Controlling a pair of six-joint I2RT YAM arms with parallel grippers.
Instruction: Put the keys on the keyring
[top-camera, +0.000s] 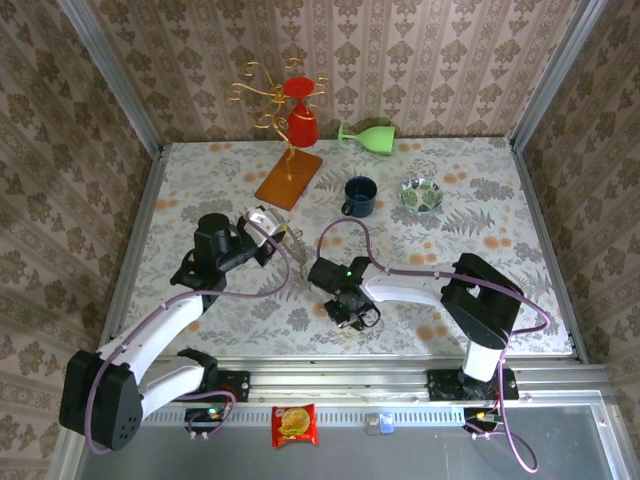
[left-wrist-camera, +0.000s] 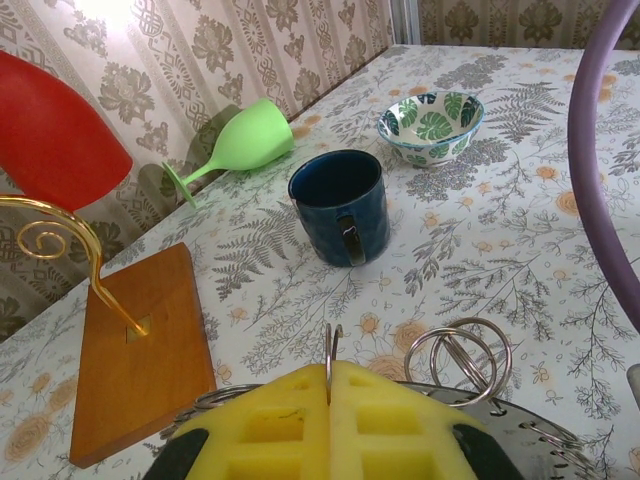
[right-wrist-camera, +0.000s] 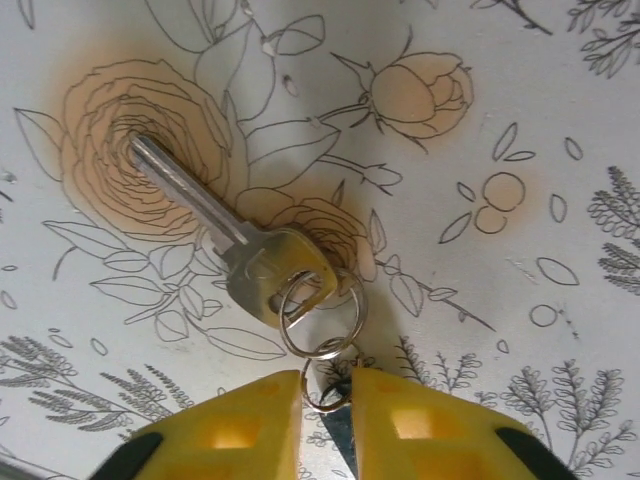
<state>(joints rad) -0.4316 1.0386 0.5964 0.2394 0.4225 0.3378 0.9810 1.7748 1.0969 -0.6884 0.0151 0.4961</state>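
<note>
The left gripper (left-wrist-camera: 330, 378) was pressed shut on the keyring (left-wrist-camera: 328, 342), which stood edge-on between its jaws, near the blue mug (left-wrist-camera: 342, 205). The key (right-wrist-camera: 215, 225) lay flat on the table (right-wrist-camera: 520, 90). The right gripper (right-wrist-camera: 326, 380) seemed to pinch the small ring (right-wrist-camera: 324, 395) linked to the key's head, though the contact was hard to judge.
</note>
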